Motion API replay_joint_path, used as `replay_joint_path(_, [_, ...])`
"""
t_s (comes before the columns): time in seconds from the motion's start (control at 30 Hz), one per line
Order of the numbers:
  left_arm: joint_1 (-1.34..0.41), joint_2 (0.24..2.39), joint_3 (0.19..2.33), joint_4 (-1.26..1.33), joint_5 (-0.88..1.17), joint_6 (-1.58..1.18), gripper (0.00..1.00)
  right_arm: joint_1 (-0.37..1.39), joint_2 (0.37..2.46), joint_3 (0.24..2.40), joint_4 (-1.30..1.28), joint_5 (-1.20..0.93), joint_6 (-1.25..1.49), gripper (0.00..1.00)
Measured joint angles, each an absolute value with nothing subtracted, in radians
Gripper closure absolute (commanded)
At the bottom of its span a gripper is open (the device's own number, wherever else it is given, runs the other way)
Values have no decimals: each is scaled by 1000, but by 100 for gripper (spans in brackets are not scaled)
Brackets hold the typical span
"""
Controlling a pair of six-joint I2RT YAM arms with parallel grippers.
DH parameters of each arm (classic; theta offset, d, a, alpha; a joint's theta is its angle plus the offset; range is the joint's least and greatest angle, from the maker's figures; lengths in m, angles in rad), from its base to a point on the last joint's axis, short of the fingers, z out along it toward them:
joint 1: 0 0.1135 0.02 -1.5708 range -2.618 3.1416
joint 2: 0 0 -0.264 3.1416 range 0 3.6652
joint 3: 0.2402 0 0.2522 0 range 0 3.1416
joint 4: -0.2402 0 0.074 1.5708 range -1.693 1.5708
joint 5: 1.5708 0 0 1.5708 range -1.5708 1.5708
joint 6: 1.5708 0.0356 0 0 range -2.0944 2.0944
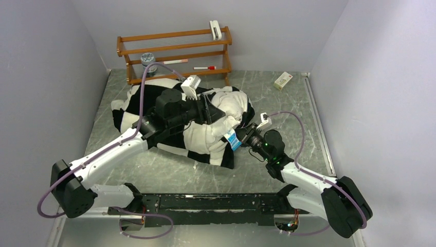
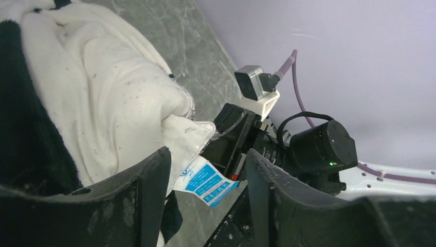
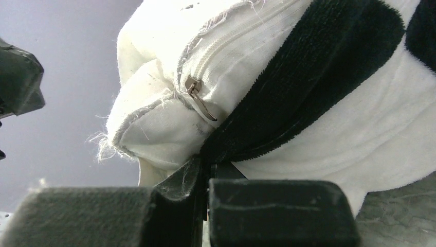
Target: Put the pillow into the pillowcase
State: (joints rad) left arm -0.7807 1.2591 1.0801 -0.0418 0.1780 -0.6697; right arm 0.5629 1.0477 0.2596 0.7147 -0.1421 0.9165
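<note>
Marble table | left fingers spread (wide) | right fingers pinching pillowcase edge

Pillow mostly w/in pillowcase

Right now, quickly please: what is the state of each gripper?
Left gripper: open, fingers apart, holding nothing.
Right gripper: closed, pinching the black edge of the pillowcase, beside a corner of the pillow.

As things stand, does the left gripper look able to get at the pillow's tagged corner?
Probably yes. The left gripper is open close by that corner of the pillow, its tag showing between the fingers; the right gripper, clamped on the pillowcase edge beside it, leaves little room.
</note>
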Motion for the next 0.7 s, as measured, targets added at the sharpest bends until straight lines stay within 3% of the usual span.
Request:
replay_joint_path(0.07, [-782, 1252, 1085, -33, 195, -673, 64, 563, 1048, 262, 715, -141, 916, 100])
replay_joint_path(0.2, [-786, 1322, 1085, -4, 239, -667, 72, 563, 1045, 268, 707, -141, 913, 100])
replay_joint_path(0.37, [-795, 1562, 1097, 85, 265, -635, 89, 562, 1032, 282, 668, -142, 889, 100])
replay_joint_path(0.5, [-801, 1744, 1144, 100, 192, -617, 92, 554, 966, 282, 510, -97, 859, 100])
replay_joint_path(0.7, [-824, 1794, 927, 343, 124, -694, 93, 561, 763, 282, 284, -89, 783, 100])
